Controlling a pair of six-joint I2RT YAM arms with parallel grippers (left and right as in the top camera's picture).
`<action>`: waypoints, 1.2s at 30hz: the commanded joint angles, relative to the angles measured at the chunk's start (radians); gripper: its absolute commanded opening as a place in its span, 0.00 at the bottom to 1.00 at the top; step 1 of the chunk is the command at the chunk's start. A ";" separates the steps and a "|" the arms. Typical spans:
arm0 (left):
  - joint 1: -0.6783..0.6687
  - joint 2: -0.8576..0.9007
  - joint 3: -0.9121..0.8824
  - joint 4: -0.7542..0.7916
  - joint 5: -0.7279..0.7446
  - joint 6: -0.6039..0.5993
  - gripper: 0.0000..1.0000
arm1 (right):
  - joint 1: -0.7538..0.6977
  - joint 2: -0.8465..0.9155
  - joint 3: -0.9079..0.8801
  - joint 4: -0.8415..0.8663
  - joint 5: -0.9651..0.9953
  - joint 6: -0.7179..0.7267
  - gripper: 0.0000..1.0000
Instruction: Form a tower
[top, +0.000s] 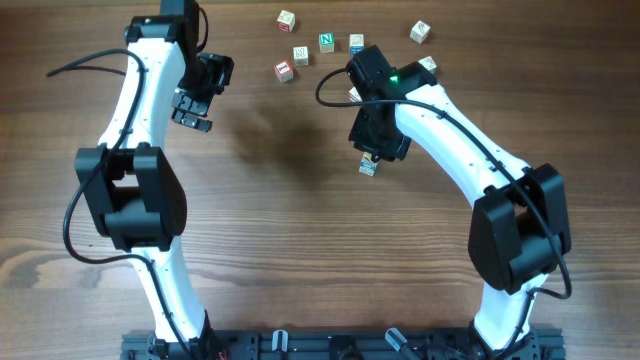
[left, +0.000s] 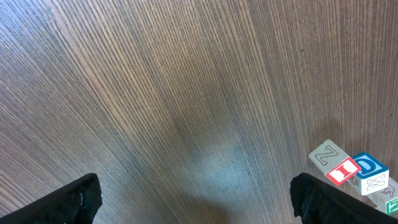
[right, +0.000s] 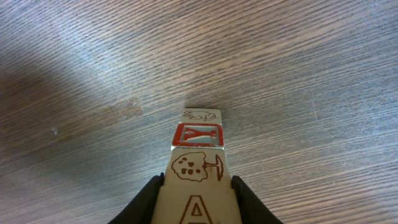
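Tower (right: 198, 135) stands upright on the table (right: 311, 74), long axis vertical, directly beneath my right gripper (right: 197, 190), which is clamped on its top cube (right: 198, 167). My left gripper (left: 196, 200) is spread wide, well apart.

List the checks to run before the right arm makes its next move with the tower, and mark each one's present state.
1. Right gripper has the tower: its fingers press both sides of the nearest cube, the one with the A. Ok.
2. Cubes lined up: in the right wrist view the faces run in one straight column. Ok.
3. Far end of the tower resting on the table: cannot tell.
4. Left gripper out of the way: open over bare wood, well apart from the tower. Ok.
5. Loose cubes apart from the tower: they lie grouped near the far edge. Ok.
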 joint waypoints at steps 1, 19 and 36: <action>0.003 -0.031 -0.005 0.000 -0.010 0.012 1.00 | 0.002 -0.013 0.023 -0.001 -0.005 -0.010 0.05; 0.003 -0.031 -0.005 0.000 -0.010 0.012 1.00 | 0.002 -0.012 0.023 0.004 -0.028 -0.024 0.07; 0.003 -0.031 -0.005 0.000 -0.010 0.012 1.00 | 0.001 -0.012 0.023 0.007 -0.001 -0.001 0.05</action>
